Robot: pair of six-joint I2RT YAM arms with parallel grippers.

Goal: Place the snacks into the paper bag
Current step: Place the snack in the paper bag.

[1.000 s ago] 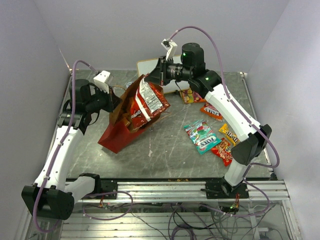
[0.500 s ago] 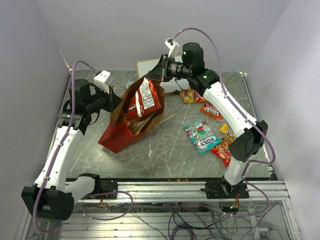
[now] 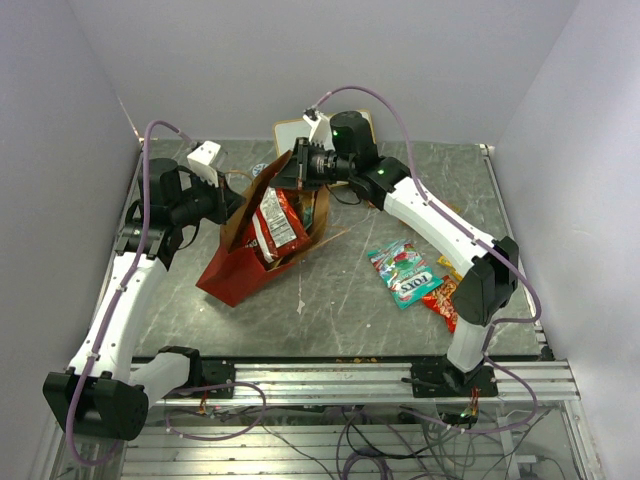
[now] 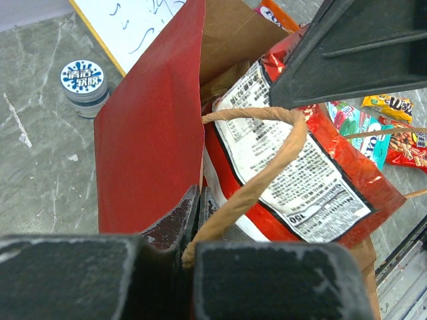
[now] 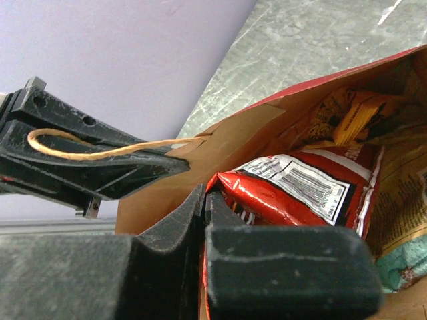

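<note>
The red paper bag (image 3: 232,272) leans open on the table, brown inside. My left gripper (image 3: 226,206) is shut on its near rim (image 4: 148,133), with a twisted handle (image 4: 267,167) running past the fingers. My right gripper (image 3: 291,170) is shut on the top edge of the long red chip bag (image 3: 272,222), which hangs down inside the bag's mouth. The chip bag shows its white label in the left wrist view (image 4: 293,167) and in the right wrist view (image 5: 300,190). A yellow packet (image 5: 360,113) and a teal packet (image 5: 408,261) lie deeper inside the bag.
A teal packet (image 3: 404,270) and a red packet (image 3: 444,305) lie on the table at the right, by the right arm's elbow. A white board (image 3: 289,131) lies at the back. A small blue-and-white capped jar (image 4: 83,80) stands left of the bag.
My right gripper has moved left and down with the chip bag, taking it from above the bag's mouth down into the bag. The left gripper has kept still on the rim.
</note>
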